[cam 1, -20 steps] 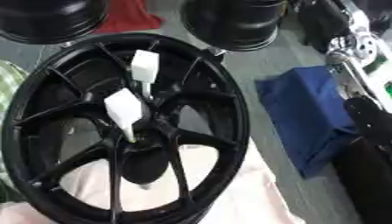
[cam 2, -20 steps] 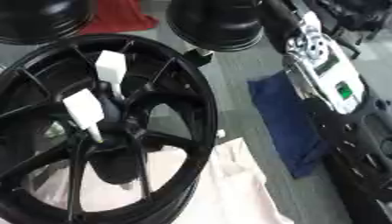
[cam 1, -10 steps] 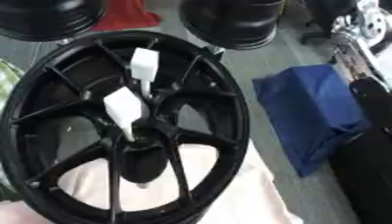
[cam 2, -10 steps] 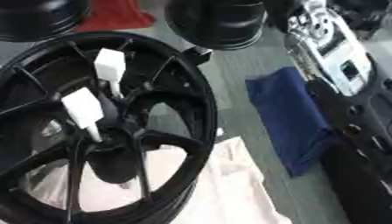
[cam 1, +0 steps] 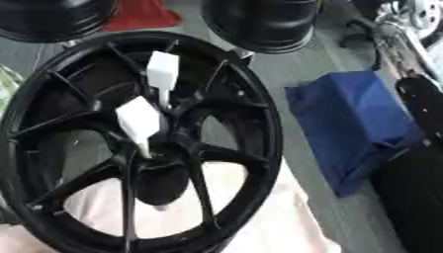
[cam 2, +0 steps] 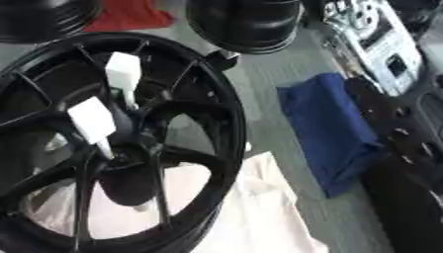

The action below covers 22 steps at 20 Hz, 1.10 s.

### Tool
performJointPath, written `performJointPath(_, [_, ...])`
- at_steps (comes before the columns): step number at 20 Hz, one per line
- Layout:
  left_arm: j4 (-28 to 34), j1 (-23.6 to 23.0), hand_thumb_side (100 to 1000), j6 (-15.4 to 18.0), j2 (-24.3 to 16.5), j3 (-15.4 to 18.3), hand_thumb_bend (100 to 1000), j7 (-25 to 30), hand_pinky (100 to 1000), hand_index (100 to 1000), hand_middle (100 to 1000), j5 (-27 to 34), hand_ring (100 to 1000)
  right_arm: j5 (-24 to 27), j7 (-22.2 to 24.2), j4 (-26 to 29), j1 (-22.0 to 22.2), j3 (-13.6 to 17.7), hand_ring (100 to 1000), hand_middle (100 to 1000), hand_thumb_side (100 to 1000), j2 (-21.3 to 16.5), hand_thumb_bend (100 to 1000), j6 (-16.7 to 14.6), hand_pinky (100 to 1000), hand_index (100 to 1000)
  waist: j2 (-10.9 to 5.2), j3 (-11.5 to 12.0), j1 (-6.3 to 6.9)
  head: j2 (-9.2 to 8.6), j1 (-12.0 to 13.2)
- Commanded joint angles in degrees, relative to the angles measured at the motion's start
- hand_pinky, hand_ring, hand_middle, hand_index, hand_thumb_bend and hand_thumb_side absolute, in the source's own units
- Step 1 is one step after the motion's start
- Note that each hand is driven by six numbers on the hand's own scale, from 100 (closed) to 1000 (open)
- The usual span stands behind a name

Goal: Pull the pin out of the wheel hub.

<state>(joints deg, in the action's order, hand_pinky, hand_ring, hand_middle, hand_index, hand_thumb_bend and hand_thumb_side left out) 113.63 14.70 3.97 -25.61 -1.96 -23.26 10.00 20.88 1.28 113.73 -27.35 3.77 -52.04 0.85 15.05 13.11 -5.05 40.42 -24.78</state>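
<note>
Two pins (cam 1: 139, 121) in hub (cam 1: 138, 143), cloth (cam 1: 350, 126) beside

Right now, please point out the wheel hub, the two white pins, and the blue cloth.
wheel hub (cam 1: 259, 123), left eye view, right rim.
upper white pin (cam 1: 162, 70), left eye view, head.
lower white pin (cam 1: 138, 118), left eye view, head.
blue cloth (cam 1: 350, 126), left eye view, middle.

Soft, even indoor light; both views blurred.

The black wheel hub (cam 1: 138, 143) carries faint grey sheen on its spokes and rim, while the white pins (cam 1: 162, 71) read brightest. The blue cloth (cam 2: 333, 128) shows soft folds, and edges smear everywhere, most at right.
</note>
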Motion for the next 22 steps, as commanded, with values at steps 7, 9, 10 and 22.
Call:
performJointPath(7, [1.0, 1.2, 647, 0.3, -2.3, -0.2, 316, 0.3, 810, 766, 604, -1.3, 577, -15.2, 17.8, -1.2, -9.0, -3.6, 816, 604, 100, -13.8, 100, -13.9, 884, 760, 1.29, 1.4, -1.36, -2.14, -2.0])
performJointPath(9, [1.0, 1.6, 648, 0.4, -2.5, -0.3, 315, 0.4, 810, 766, 603, -1.4, 577, -16.4, 20.6, -1.4, -9.7, -4.8, 822, 623, 100, -14.9, 100, -17.0, 881, 767, 1.78, 2.2, -1.97, -2.74, -2.4])
performJointPath(10, [1.0, 1.8, 649, 0.5, -2.7, -0.4, 314, 0.5, 810, 766, 603, -1.5, 576, -16.7, 21.9, -1.2, -9.9, -5.2, 823, 630, 100, -15.4, 100, -18.3, 880, 769, 2.0, 2.6, -2.32, -3.01, -2.7])
performJointPath(22, [1.0, 1.5, 657, 0.4, -3.1, -0.5, 307, 0.5, 812, 766, 602, -2.0, 575, -23.2, 28.0, 0.8, -13.6, -11.7, 819, 685, 224, -18.7, 100, -19.7, 861, 785, 2.62, 4.5, -4.22, -3.19, -5.2])
